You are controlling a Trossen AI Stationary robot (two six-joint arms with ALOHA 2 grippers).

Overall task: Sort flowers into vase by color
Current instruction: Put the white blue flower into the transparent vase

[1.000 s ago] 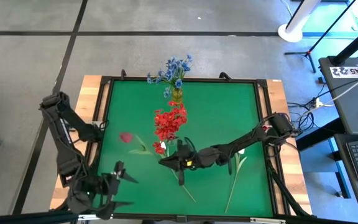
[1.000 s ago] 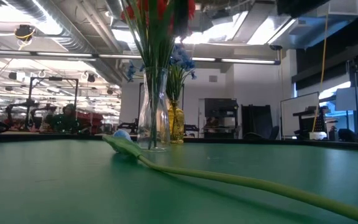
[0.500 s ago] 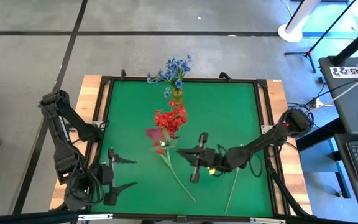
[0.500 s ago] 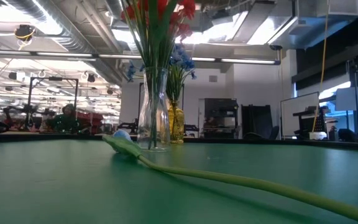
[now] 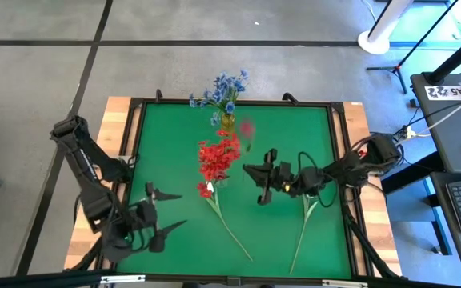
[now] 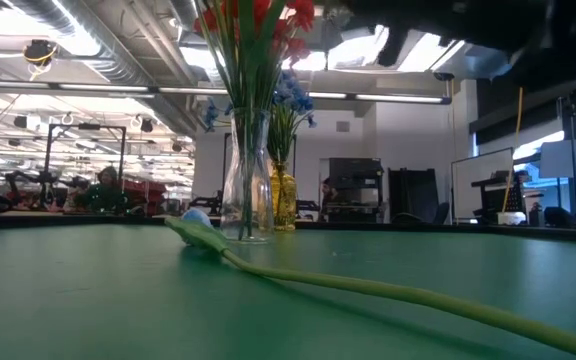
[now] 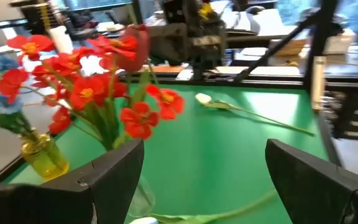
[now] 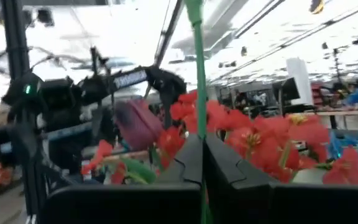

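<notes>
The right gripper, right of centre in the high view, has its fingers closed on the thin green stem of a small red-pink rosebud. The bud shows as a blurred pink spot above the gripper, between the blue sprigs in the yellow vase and the red clustered blooms in the clear vase. In the right wrist view the stem runs straight up from between the shut fingers, with a pink bud hanging beside the red blooms.

The left gripper waits at the lower left of the mat, fingers spread wide and empty.

Two flowers lie flat on the green mat: a white-tipped one just below the clear vase, and a white tulip-like bud on a long stem at lower right.

These flowers look very light, with thin, springy plastic stems and top-heavy heads, so a stem probably swings and bends when carried. A pinch on the stem partway along seems best: the bloom itself would crush or slip, and holding too near the tip leaves the head whipping about. The stem end must hang free below the fingers to thread into the narrow vase mouth, and the clear vase looks easy to tip.
</notes>
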